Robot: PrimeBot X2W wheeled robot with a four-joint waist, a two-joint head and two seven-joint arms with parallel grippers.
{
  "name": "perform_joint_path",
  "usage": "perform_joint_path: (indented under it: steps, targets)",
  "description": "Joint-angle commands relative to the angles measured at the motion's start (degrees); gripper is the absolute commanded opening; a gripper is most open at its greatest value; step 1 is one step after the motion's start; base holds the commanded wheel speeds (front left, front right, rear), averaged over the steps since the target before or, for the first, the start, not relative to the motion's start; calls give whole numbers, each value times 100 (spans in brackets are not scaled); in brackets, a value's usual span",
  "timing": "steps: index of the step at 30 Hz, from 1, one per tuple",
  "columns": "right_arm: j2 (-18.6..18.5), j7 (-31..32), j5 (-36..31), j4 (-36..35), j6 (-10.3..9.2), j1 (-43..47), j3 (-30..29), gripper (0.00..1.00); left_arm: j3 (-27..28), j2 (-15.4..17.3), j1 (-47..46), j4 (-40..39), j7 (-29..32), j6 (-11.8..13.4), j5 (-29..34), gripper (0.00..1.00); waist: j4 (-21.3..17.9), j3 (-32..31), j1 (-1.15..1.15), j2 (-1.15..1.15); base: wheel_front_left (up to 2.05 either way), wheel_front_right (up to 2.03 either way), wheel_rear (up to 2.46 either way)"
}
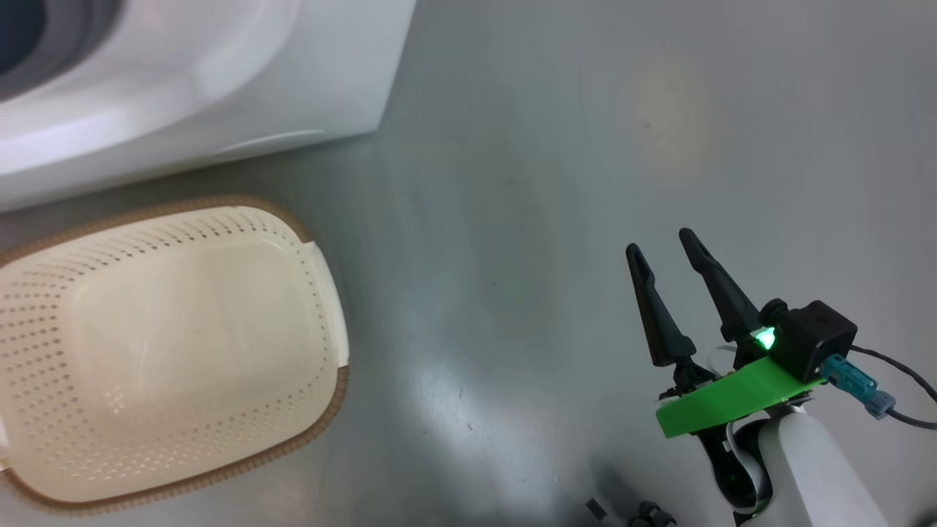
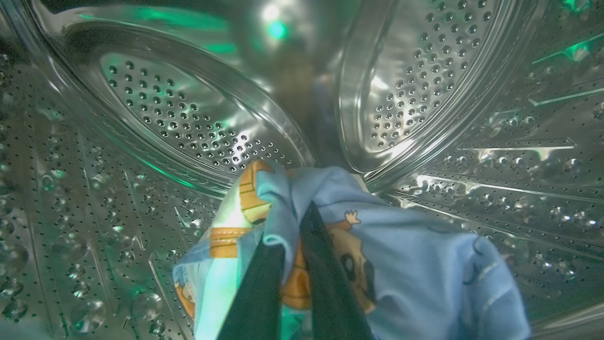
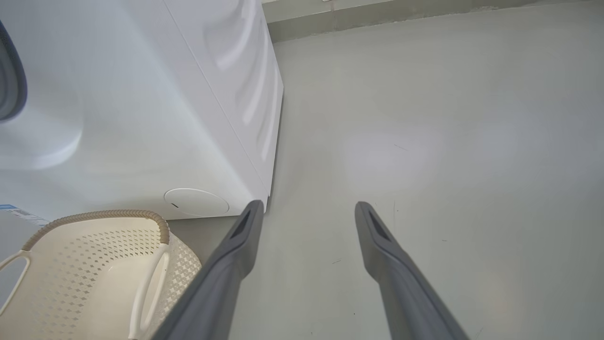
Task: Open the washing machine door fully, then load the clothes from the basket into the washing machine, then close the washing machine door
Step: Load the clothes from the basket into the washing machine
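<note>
Grey floor (image 1: 549, 183) beside the white washing machine (image 1: 219, 88) | basket (image 1: 44, 307) on the floor, just before the machine | left gripper (image 2: 292, 226) deep in the steel drum (image 2: 188, 113) — pinched shut on the clothes (image 2: 415, 264) (blue cloth, orange cartoon print) | right gripper (image 1: 660, 241) above the floor — spread wide open

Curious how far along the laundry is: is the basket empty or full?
Empty: the basket has a bare cream bottom, nothing lying in it.
</note>
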Motion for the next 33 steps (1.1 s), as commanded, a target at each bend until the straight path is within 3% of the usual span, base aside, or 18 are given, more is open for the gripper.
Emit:
perform_joint_path:
  steps: [1, 16, 27, 28, 29, 33]
  targets:
    - [6, -70, 54, -120, 9, 36, 147, 100, 28, 344, -199, -99, 14, -40, 83, 0, -132, 203, 0, 0, 0, 0, 0]
    - [88, -70, 200, -73, 9, -233, 324, 100, -474, 438, -1399, 651, -137, -263, 433, 0, -473, 727, 0, 0, 0, 0, 0]
    - [147, -70, 255, -18, 9, -296, 392, 100, -618, 460, -1803, 1224, -270, -180, 498, 3, -617, 796, 0, 0, 0, 0, 0]
    - [151, -70, 255, -13, 9, -297, 393, 100, -637, 462, -1824, 1269, -289, -181, 506, 88, -619, 793, 0, 0, 0, 0, 0]
    - [155, -70, 255, -8, 9, -297, 395, 100, -650, 463, -1841, 1317, -310, -185, 506, 100, -619, 790, 0, 0, 0, 0, 0]
    - [169, -70, 250, 9, 9, -313, 406, 100, -708, 455, -1896, 1507, -408, -206, 509, 100, -602, 767, 0, 0, 0, 0, 0]
